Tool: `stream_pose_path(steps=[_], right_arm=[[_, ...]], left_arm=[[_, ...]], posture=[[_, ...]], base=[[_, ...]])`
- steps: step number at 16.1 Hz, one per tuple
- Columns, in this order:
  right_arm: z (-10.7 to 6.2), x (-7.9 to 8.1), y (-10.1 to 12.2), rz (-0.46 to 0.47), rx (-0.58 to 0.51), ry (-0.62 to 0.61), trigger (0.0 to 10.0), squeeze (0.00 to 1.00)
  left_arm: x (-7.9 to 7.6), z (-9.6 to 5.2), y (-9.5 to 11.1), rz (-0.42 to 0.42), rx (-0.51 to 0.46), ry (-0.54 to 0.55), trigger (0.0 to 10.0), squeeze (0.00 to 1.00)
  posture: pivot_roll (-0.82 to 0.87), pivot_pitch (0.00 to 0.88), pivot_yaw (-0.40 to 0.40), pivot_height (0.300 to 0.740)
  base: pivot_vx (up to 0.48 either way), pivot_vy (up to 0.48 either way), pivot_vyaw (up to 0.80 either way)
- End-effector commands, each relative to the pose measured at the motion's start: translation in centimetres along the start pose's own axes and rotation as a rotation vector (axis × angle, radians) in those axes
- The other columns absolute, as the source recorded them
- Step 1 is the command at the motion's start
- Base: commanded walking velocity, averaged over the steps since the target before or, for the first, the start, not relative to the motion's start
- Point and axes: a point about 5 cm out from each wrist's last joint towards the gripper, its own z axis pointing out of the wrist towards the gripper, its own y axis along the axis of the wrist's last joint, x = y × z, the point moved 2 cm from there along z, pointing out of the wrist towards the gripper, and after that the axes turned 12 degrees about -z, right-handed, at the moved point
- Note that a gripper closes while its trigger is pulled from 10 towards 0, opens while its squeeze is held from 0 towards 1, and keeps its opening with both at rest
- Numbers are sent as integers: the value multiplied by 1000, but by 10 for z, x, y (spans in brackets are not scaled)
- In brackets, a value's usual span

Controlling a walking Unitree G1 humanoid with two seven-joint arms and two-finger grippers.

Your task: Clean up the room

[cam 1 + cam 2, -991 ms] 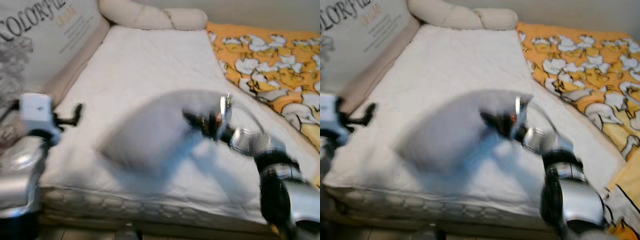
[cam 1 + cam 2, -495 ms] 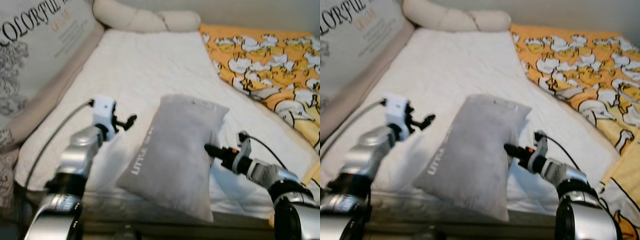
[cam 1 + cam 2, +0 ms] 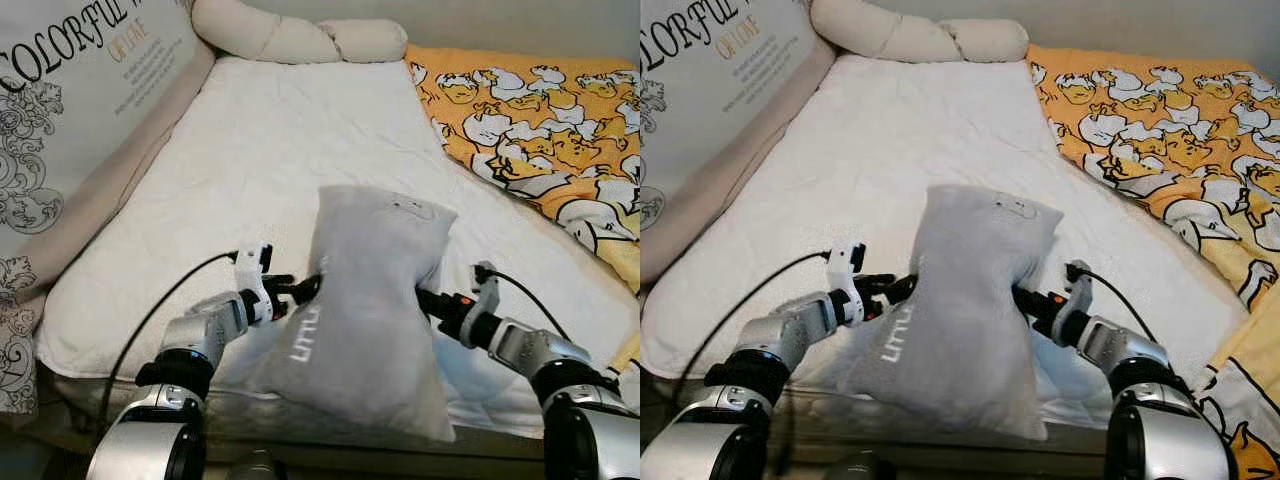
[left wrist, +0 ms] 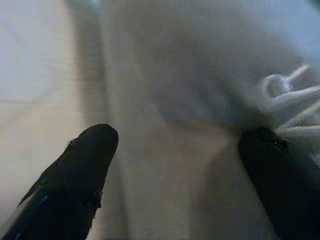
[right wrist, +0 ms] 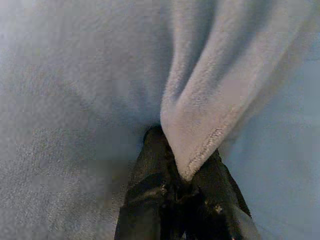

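The right gripper (image 5: 182,175) is pinching a fold of the grey pillow's (image 3: 365,300) edge between its closed fingers, while the left gripper (image 3: 300,288) is reaching in at the opposite edge with its fingers (image 4: 80,175) spread apart, one on either side of the fabric and not yet closing. The pillow is held up on end near the front edge of the white mattress (image 3: 290,130), between the two arms, with the yellow duck blanket (image 3: 540,110) well off to the right. It is looking soft, light and floppy, so gripping bunched fabric at both side seams should probably be holding better than one corner.
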Motion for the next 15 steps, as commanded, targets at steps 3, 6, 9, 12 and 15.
stream_pose_path(steps=[3,6,9,12,15], right_arm=[[17,19,17,-11,-54,71,0,0],[26,31,25,-25,-69,118,0,0],[31,38,32,-31,-91,144,0,0],[31,36,30,-46,-93,127,0,0],[30,33,28,-47,-97,104,0,0]], left_arm=[[-29,6,-6,-138,45,-244,10000,1000],[-39,3,-9,-212,54,-343,10000,1000],[-45,1,3,-313,-21,-407,10000,1000],[-37,-4,17,-439,-140,-384,10000,1000],[-30,-9,20,-498,-186,-370,10000,1000]], posture=[[56,0,4,740],[54,0,3,740],[53,0,5,740],[52,0,10,740],[49,0,13,740]], base=[[0,0,0],[0,0,0],[0,0,0],[0,0,0],[0,0,0]])
